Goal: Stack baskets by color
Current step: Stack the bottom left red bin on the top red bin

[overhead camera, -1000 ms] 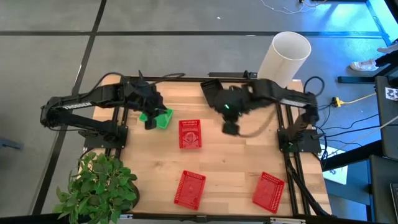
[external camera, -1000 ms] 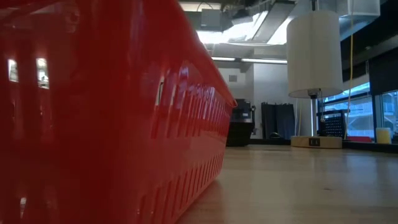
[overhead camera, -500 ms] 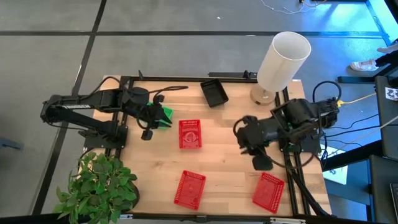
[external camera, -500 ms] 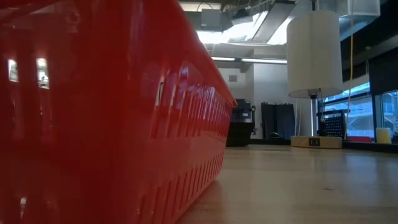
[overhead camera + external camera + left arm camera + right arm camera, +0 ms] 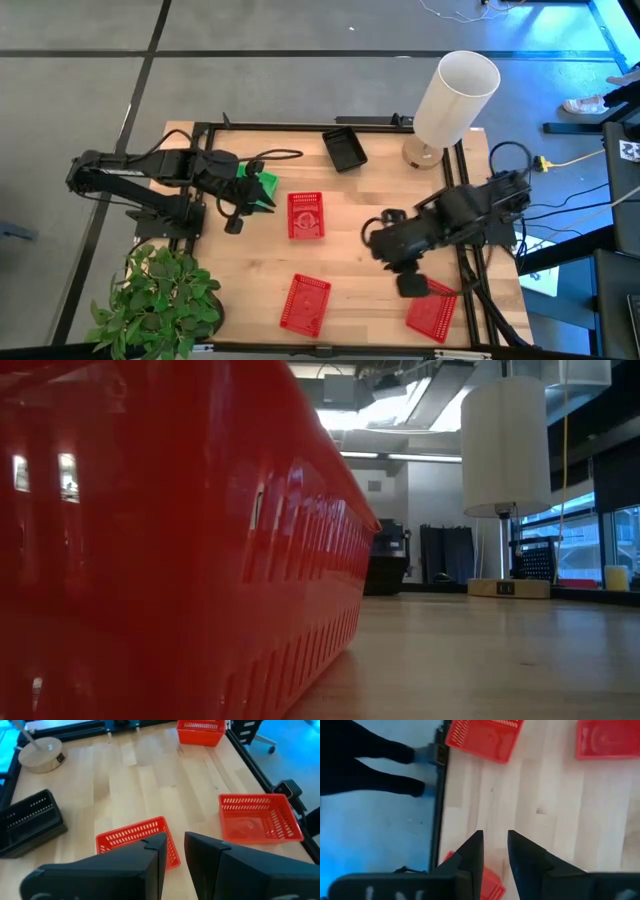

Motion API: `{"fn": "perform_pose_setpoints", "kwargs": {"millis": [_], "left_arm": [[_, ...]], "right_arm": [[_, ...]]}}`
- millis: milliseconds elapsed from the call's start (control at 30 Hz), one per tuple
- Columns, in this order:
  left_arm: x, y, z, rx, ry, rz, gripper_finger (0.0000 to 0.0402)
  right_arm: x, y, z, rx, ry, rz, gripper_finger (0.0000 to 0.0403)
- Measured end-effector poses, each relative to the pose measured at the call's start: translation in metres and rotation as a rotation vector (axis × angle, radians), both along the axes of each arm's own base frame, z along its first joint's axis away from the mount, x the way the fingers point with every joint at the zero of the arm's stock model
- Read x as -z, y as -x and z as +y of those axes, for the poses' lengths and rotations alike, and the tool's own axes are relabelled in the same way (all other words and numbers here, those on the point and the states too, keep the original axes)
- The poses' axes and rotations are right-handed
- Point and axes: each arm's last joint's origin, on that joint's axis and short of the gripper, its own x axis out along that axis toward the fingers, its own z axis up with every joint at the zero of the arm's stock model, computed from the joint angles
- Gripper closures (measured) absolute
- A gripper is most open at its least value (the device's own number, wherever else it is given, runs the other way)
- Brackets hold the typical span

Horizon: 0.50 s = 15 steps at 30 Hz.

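Both dark arms reach over the table from opposite sides. The left arm extends from its base at the left edge toward the middle, its left gripper (image 5: pixel 234 224) at the end of a bent wrist; its jaws stand slightly apart with a narrow gap and nothing between them. The right arm folds in from the right edge, elbow bent, its right gripper (image 5: pixel 412 285) pointing toward the near edge, jaws likewise parted by a narrow gap and holding nothing.

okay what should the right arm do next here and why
Probably lower the right gripper onto the red plastic mesh basket at the table's near right corner and grip its rim. Its fingers hang empty, slightly apart, high over the table near that basket, and all three red baskets lie separate, unstacked.
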Motion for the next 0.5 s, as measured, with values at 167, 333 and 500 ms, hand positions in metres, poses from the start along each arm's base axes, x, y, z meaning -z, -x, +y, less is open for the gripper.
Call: {"fn": "perform_pose_setpoints", "kwargs": {"millis": [167,333,500], "left_arm": [[0.000,0.001,-0.007,0.065,-0.049,-0.005,0.0343],[0.000,0.001,-0.014,0.124,-0.090,-0.014,0.0344],[0.000,0.002,-0.016,0.122,-0.119,-0.017,0.0344]], "right_arm": [[0.026,-0.030,0.009,-0.024,0.041,0.026,0.0316],[0.053,-0.060,0.016,-0.017,0.048,0.039,0.0316],[0.073,-0.080,0.016,-0.014,0.065,0.056,0.0327]]}}
